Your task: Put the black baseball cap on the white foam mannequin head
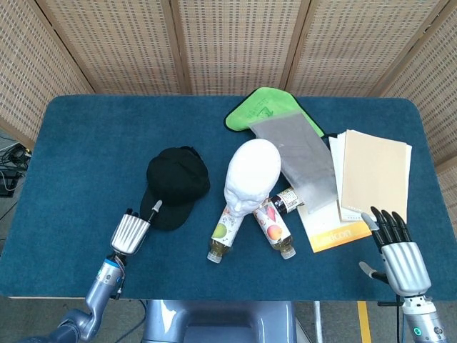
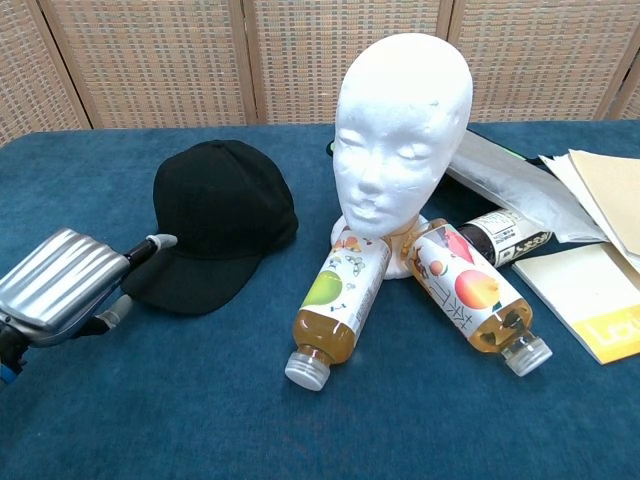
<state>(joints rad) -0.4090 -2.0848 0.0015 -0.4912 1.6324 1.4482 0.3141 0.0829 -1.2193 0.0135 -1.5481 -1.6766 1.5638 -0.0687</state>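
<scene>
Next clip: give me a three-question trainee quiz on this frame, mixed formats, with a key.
1. True or false: the black baseball cap already sits on the white foam mannequin head.
2. Which hand is at the cap's brim? A) left hand B) right hand C) neither
3. Fill in: the right hand hovers near the table's front edge, palm down, beside the ____ booklet.

Key
1. False; the cap lies on the blue table, left of the mannequin head.
2. A; a fingertip lies on the brim.
3. Cream and yellow.
</scene>
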